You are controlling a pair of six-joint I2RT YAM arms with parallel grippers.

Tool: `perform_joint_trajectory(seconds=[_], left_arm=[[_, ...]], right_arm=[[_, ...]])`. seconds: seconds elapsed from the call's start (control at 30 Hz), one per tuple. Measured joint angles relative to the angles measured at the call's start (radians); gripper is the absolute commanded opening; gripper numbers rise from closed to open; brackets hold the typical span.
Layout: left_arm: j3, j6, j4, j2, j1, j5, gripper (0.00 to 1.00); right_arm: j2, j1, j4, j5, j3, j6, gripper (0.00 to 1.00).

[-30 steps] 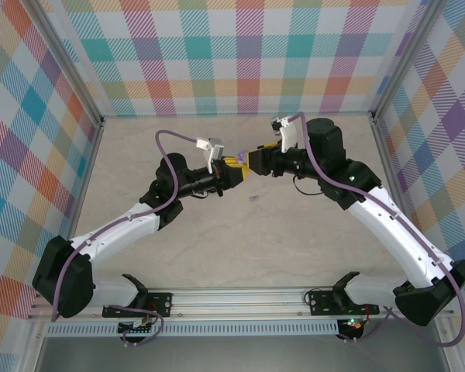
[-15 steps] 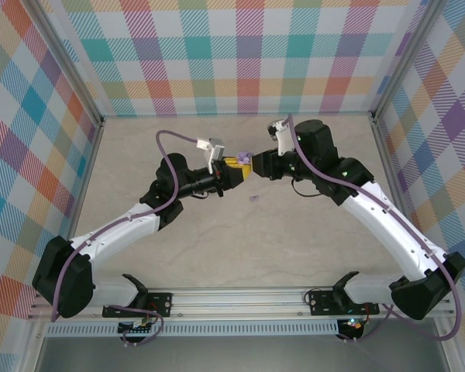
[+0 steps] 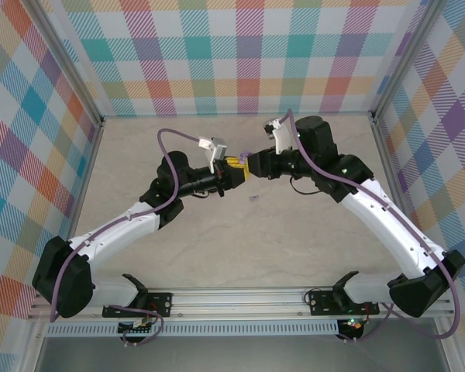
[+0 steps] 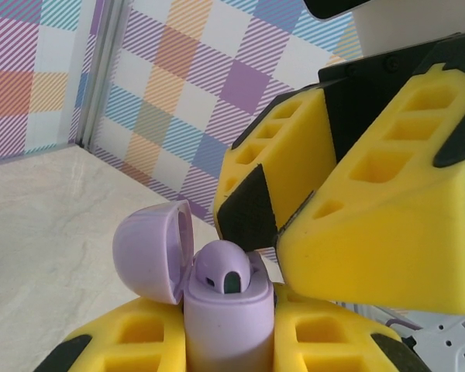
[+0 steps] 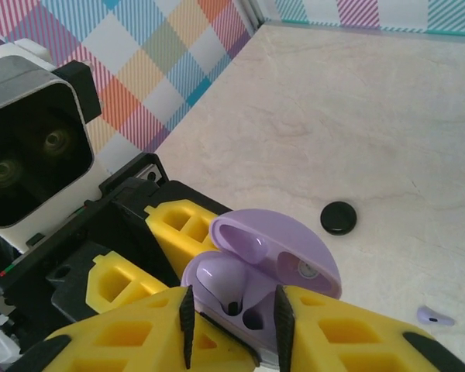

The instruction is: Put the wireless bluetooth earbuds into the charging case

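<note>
Enclosure edges: plaid walls [image 3: 240, 54] close the desk [image 3: 318, 232] at the back and both sides; metal posts [image 3: 67, 62] mark the back corners; a rail [image 3: 240, 297] runs along the near edge.
Open room: bare desk lies broad in front of and behind the meeting point of the arms; both tools are raised above the surface, toward the back.
Left tool [image 3: 235, 168]: pinching the charging case [image 4: 225, 325] by its body between yellow fingers; case upright, lid [image 4: 151, 252] swung open to one side.
Seated earbud [image 4: 221, 271]: lavender, sitting in the case's well.
Right tool [image 3: 250, 161]: pads parted a little, just above the open case; nothing seen between them; contact with the seated earbud cannot be told.
Loose earbud [image 5: 435, 315]: lavender, lying on the desk below the tools, well apart from the walls.
Black round item [image 5: 339, 218]: flat on the desk, near the loose earbud, not touching it.
Obstruction: the two tools crowd each other over the case; purple cable [image 3: 169, 147] loops beside the left wrist.
</note>
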Motion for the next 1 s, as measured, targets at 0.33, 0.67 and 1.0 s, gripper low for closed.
perform_joint_trajectory(seconds=[0.33,0.67,1.0], left_arm=[[0.02,0.063,-0.174,-0.032,0.0,-0.064,0.19],[0.02,0.13,-0.354,-0.228,0.0,-0.097,0.19],[0.02,0.15,-0.448,-0.306,-0.001,-0.109,0.19]], right_arm=[[-0.021,-0.021,-0.076,0.299,-0.009,0.053,0.43],[0.253,-0.119,-0.21,0.267,-0.002,0.036,0.31],[0.602,-0.121,-0.214,0.114,0.046,-0.032,0.2]])
